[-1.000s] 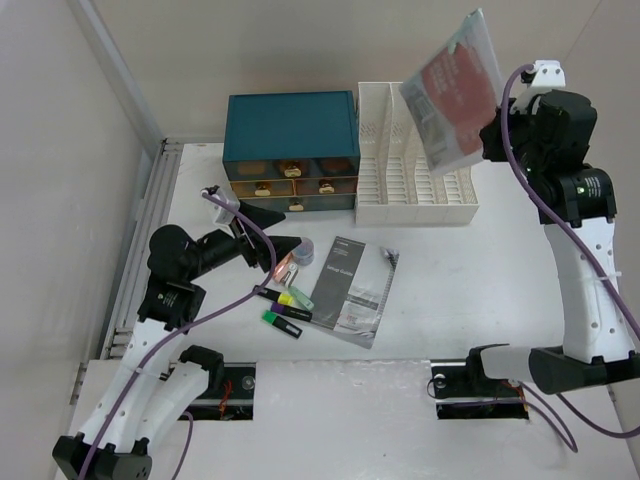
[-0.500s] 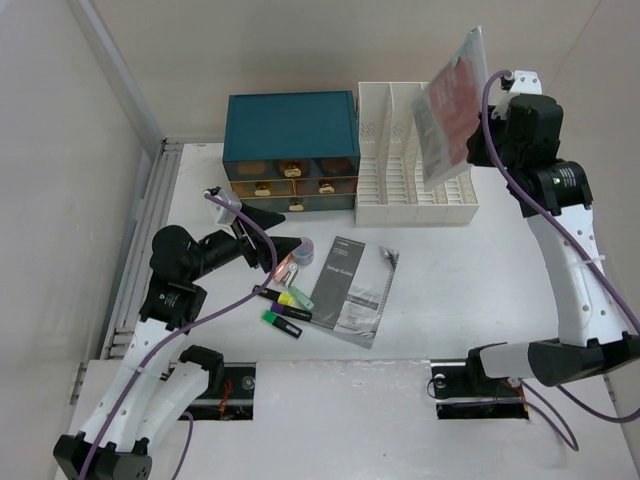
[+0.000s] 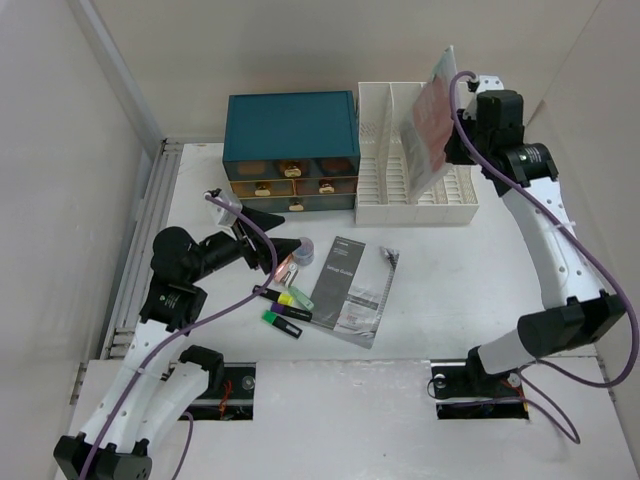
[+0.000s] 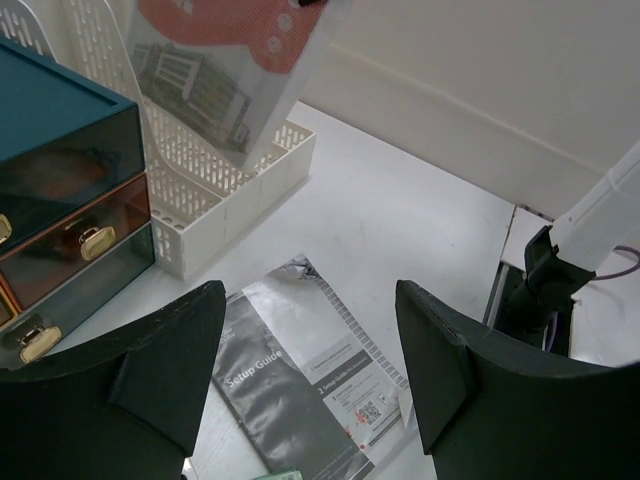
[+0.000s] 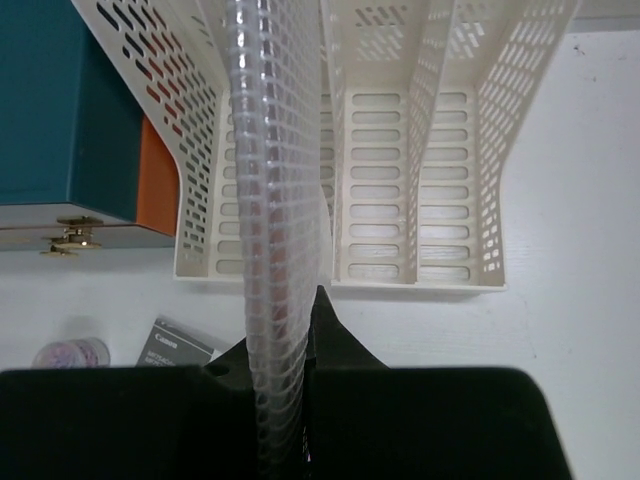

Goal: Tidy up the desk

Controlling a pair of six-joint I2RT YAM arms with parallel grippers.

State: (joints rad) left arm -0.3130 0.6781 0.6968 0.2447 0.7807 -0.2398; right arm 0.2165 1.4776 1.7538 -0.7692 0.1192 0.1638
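Left gripper [image 4: 308,300], jaws spread and empty, hovers high over the flat white desk [image 3: 470,270], near a grey setup booklet [image 3: 352,290] lying on it. Farther back, the right gripper [image 3: 455,135] pinches a clear mesh document pouch [image 3: 430,115], whose lower edge is at the white slotted plastic file rack [image 3: 440,205].

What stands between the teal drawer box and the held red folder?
The white file rack, left of the red folder; the top view shows it.
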